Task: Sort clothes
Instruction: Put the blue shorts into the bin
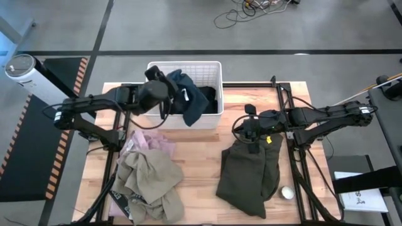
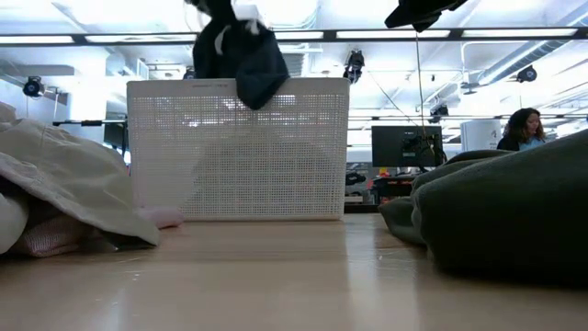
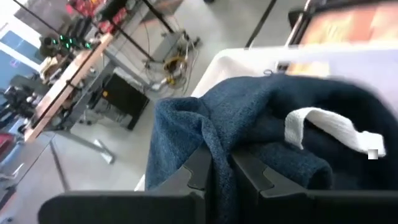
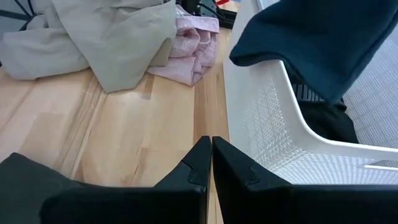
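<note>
My left gripper (image 1: pixel 166 89) is raised over the white bin (image 1: pixel 213 68) and is shut on a dark teal-blue garment (image 1: pixel 193 99) with a white loop tag (image 3: pixel 329 127). A black garment (image 1: pixel 211 98) lies in the bin. My right gripper (image 4: pixel 210 155) is shut and empty. It hovers over the far edge of a dark olive garment (image 1: pixel 246 172) that lies flat on the table. A khaki-tan garment (image 1: pixel 149 179) lies heaped at the left, partly over a pale pink shirt (image 1: pixel 157 142). My left gripper pinches a bunched fold of the teal garment (image 3: pixel 221 152) between its two fingers. It comes from the table's left side. The garment hangs below the fingers (image 2: pixel 246 55), lifted above the bin. Its lower end droops at the bin's near rim (image 4: pixel 292 74).
A small round white object (image 1: pixel 287 193) lies at the near right of the wooden table (image 1: pixel 201 163). Bare wood shows between the two garment piles. Black frame rails (image 1: pixel 295 157) run along the table's sides. A person (image 2: pixel 524 129) sits far behind.
</note>
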### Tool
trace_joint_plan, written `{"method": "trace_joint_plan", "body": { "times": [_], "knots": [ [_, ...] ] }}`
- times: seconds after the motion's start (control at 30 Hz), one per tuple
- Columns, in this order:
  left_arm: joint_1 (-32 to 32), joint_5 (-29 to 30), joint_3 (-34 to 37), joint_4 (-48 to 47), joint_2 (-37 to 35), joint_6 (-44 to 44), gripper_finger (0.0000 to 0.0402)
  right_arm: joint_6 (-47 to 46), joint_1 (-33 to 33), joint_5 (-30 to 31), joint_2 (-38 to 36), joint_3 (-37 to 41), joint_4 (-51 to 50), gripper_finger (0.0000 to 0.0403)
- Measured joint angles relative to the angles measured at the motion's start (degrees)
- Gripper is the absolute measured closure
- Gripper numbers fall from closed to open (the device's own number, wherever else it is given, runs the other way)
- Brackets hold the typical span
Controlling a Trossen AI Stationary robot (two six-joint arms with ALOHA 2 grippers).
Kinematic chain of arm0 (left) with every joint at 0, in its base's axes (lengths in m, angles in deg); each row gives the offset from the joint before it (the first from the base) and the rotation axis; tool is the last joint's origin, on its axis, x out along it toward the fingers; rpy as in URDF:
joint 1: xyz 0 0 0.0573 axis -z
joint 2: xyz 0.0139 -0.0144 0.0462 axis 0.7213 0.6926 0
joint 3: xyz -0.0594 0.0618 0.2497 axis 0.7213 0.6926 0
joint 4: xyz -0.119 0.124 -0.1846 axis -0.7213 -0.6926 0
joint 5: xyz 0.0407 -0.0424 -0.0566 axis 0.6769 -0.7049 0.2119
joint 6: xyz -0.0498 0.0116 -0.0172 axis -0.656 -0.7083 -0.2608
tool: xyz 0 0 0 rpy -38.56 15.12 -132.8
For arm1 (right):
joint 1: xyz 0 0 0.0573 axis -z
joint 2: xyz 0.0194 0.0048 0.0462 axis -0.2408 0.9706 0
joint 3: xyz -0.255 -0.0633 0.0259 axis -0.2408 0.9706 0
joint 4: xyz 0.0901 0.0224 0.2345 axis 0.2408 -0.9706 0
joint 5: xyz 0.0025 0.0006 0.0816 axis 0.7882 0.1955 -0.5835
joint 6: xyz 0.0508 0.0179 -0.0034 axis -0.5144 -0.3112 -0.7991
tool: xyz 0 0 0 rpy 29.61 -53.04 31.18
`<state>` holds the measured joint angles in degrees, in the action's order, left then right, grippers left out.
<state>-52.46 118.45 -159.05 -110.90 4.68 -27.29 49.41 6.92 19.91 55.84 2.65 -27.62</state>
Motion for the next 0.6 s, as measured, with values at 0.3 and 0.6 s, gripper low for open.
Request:
{"method": "trace_joint_plan", "body": {
  "times": [0.3,0.6],
  "knots": [
    [-7.5,-3.0,6.6,0.1,0.4,-3.4,0.0394,0.1,0.0,0.0,0.0,0.0,0.0,0.0403],
    [-18.6,-13.1,12.7,5.3,0.4,-3.6,0.0392,0.3,0.0,0.0,0.0,0.0,0.0,0.0403]
  ]
}}
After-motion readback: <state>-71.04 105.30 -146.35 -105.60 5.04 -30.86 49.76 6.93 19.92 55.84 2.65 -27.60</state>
